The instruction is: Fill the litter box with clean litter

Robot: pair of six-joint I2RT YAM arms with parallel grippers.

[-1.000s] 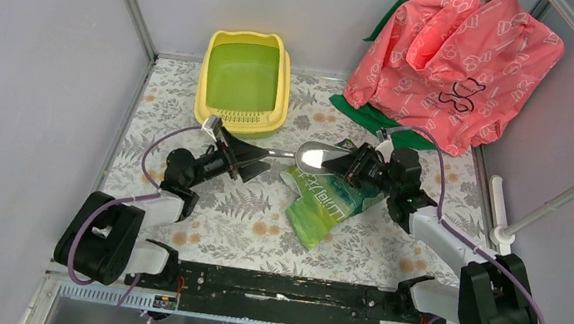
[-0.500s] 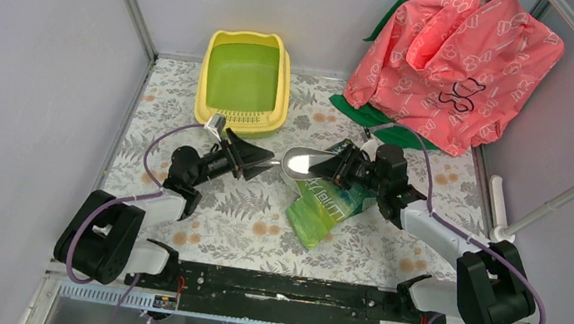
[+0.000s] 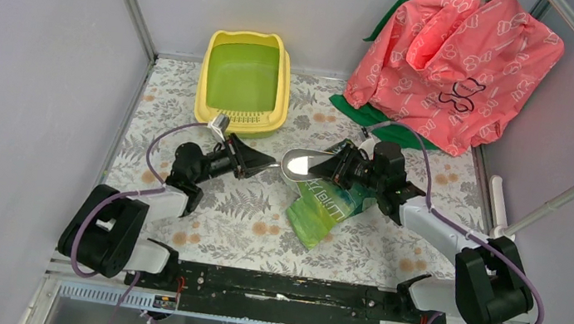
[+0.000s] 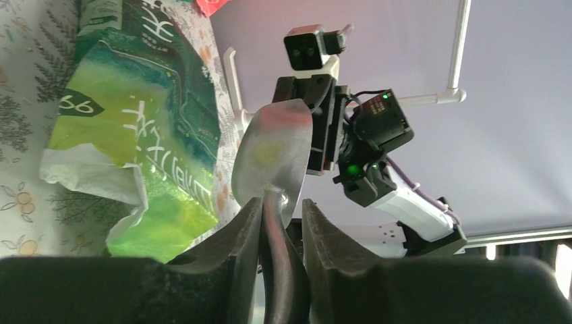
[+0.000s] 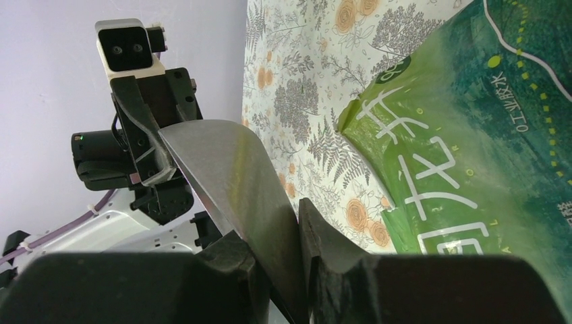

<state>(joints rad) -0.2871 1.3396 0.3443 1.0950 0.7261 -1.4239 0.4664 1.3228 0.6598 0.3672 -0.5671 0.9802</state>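
The yellow litter box (image 3: 240, 122) with its green inside stands at the back left of the table. No clean litter shows in any view. Between the arms hangs a metal scoop (image 3: 300, 162). My right gripper (image 3: 333, 166) is shut on the scoop's blade (image 5: 229, 169), above the green litter bag (image 3: 328, 203). My left gripper (image 3: 267, 159) has its jaws drawn in around the scoop's dark handle (image 4: 280, 256). In the left wrist view the blade (image 4: 273, 148) rises just past the left gripper (image 4: 280, 202). In the right wrist view the right gripper (image 5: 270, 217) pinches the blade.
A pink garment (image 3: 456, 59) lies heaped at the back right over a green cloth (image 3: 365, 114). A white pole (image 3: 564, 198) leans by the right wall. The bag (image 5: 472, 135) lies flat on the floral mat (image 3: 243, 215), in front of the litter box.
The right arm carried the scoop a little leftward. My left gripper stayed at the handle and its wide-open jaws closed in around it.
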